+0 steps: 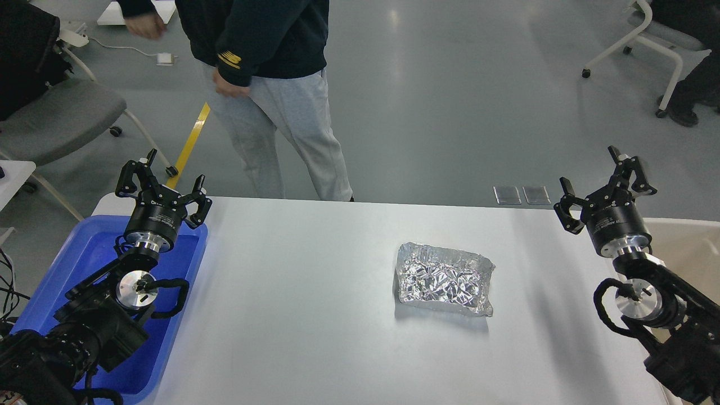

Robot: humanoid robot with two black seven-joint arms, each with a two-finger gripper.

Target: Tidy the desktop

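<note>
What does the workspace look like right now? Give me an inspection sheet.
Surface: large matte white desktop, mostly bare.
Job's things: crumpled silver foil piece right of centre.
Clutter: nothing seen besides the foil.
Grippers: left gripper open above blue plastic tray; right gripper open near beige bin; fingers hold nothing.
Cables: black loops on both wrists; white cord on the floor.
Surroundings: standing person in grey trousers behind the desk; wheeled chairs both sides.

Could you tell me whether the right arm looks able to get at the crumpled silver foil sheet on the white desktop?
Probably yes. The crumpled silver foil sheet lies alone on the white desktop, with only bare surface between it and the open right gripper.
</note>
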